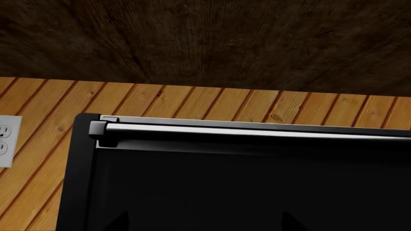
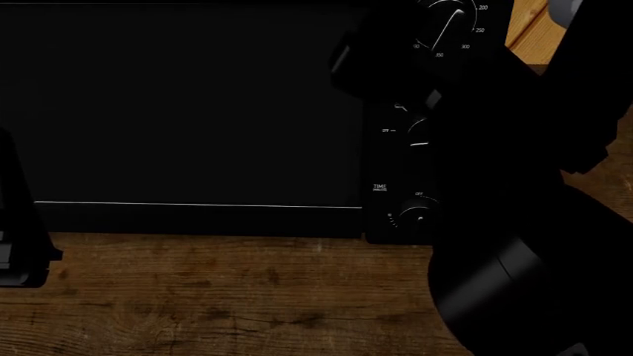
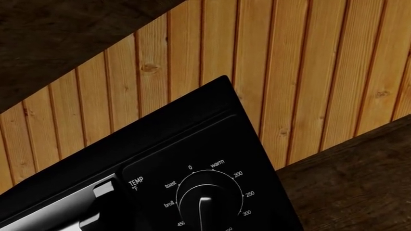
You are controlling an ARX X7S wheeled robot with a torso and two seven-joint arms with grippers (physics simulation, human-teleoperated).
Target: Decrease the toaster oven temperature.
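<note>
The toaster oven [image 2: 198,111] is a large black box with a dark glass door, standing on a wooden counter. Its right side panel carries the temperature knob [image 2: 442,21], a middle knob [image 2: 420,133] and the TIME knob [image 2: 416,217]. My right gripper [image 2: 396,52] is a dark mass close in front of the temperature knob; its fingers cannot be made out. In the right wrist view the temperature knob [image 3: 205,207] shows with markings 0, warm, 200, 250, 300, 450, broil, toast. My left gripper [image 1: 205,225] is open and empty before the oven door [image 1: 257,192], below the door handle [image 1: 257,131].
The wooden counter [image 2: 247,297] runs in front of the oven. A plank wall [image 3: 308,72] stands behind it, with a white outlet [image 1: 5,140] beside the oven. A dark wood cabinet [image 1: 205,38] hangs above. My left arm [image 2: 20,245] is at the counter's left edge.
</note>
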